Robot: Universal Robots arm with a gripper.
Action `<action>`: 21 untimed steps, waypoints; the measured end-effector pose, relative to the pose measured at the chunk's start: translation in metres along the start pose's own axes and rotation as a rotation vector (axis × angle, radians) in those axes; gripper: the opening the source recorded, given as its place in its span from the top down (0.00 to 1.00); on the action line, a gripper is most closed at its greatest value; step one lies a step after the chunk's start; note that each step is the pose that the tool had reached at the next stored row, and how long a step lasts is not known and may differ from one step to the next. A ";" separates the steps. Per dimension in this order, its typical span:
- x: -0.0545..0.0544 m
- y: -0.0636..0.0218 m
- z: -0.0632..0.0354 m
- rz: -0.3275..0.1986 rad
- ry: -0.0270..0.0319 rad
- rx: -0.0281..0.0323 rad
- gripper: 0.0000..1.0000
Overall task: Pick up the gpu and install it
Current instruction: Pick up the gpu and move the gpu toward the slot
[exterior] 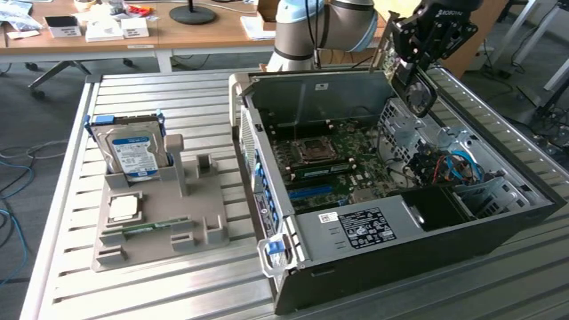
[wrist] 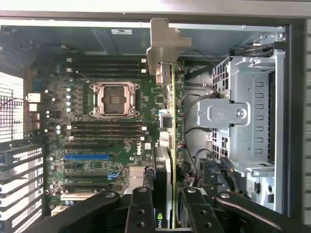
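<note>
The gripper (exterior: 412, 63) hung over the far side of the open computer case (exterior: 400, 260), toward the exterior view's right. Its fingers (wrist: 141, 211) were clamped on the gpu (exterior: 418, 93). The card pointed down toward the inside of the case and was clear of the motherboard (exterior: 338, 160), not seated in any slot.

In the wrist view the gpu (wrist: 165, 165) showed edge-on between the two fingers. Its silvery bracket (wrist: 163, 46) was at the end away from the gripper. Beneath it lay the board, with the empty processor socket (wrist: 114, 99) to one side of the card and the grey metal drive cage (wrist: 243, 111) to the other. A blue slot (wrist: 86, 157) on the board stood unfilled.

On the exterior view's left, well apart from the case, a grey holder (exterior: 169, 220) sat on the slatted table (exterior: 178, 293). A hard drive (exterior: 133, 150) with a blue-and-white label stood upright at the holder's far end. A square processor (exterior: 122, 208) lay flat nearer, and a thin green memory stick (exterior: 146, 229) lay just beside it.
</note>
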State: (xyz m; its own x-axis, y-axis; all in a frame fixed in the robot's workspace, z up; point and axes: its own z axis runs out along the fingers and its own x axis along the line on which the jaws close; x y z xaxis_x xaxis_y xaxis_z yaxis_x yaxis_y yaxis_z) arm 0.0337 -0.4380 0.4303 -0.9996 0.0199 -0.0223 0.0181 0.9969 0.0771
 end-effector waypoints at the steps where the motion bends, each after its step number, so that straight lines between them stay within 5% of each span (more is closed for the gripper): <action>1: -0.002 0.0000 0.0000 0.000 0.0000 0.0000 0.73; 11: -0.024 0.0004 0.0006 0.000 0.0000 0.0000 0.73; 21: -0.029 -0.0055 0.0008 0.000 0.0000 0.0001 0.73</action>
State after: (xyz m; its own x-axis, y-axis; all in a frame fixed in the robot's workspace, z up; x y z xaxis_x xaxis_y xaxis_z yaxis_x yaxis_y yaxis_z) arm 0.0627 -0.4440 0.4297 -0.9996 0.0200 -0.0223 0.0182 0.9969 0.0770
